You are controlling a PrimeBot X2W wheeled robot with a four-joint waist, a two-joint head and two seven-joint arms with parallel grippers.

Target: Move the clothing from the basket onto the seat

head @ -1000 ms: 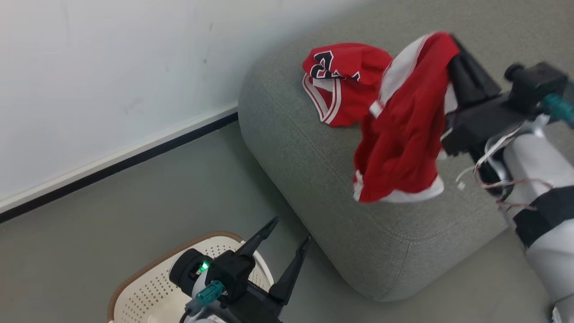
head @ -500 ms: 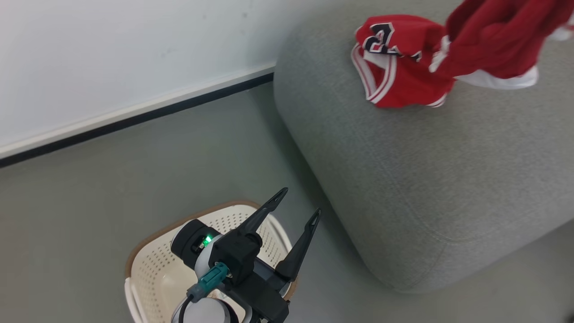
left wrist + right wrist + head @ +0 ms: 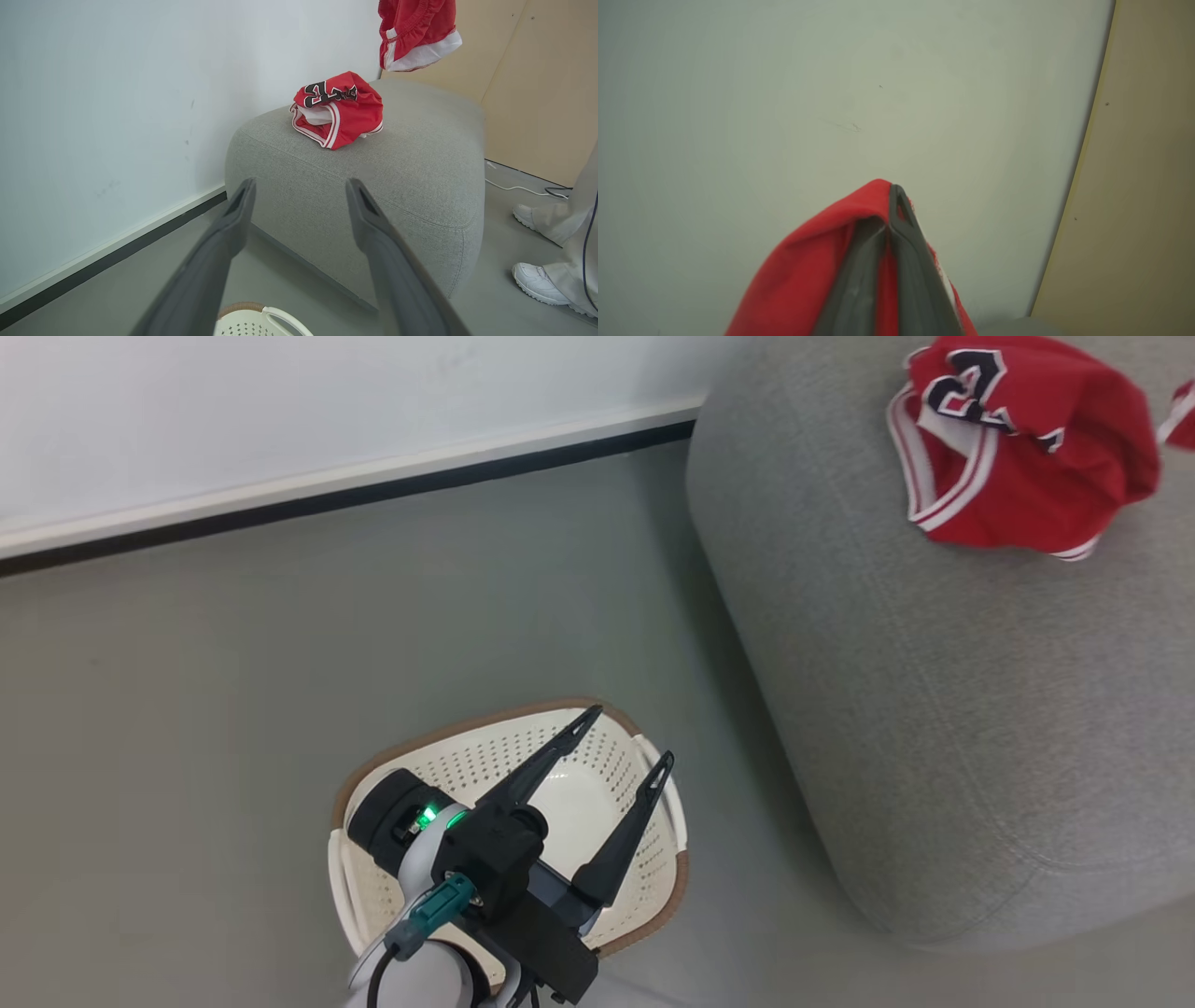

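Aloft, the right claw was clamped on the red shorts; the left claw gaped above the basket; the jersey lay on the seat.

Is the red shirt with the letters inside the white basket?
No, the jersey lies crumpled on top of the seat, well apart from the basket.

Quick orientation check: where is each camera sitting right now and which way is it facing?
Head: up high, looking down at the basket, seat and jersey; left end effector open over the basket.
Left wrist: faces the seat between its own fingers; shorts hang above.
Right wrist: faces the wall; right end effector shut on the shorts.
Shared: head and left wrist both show the jersey on the seat.
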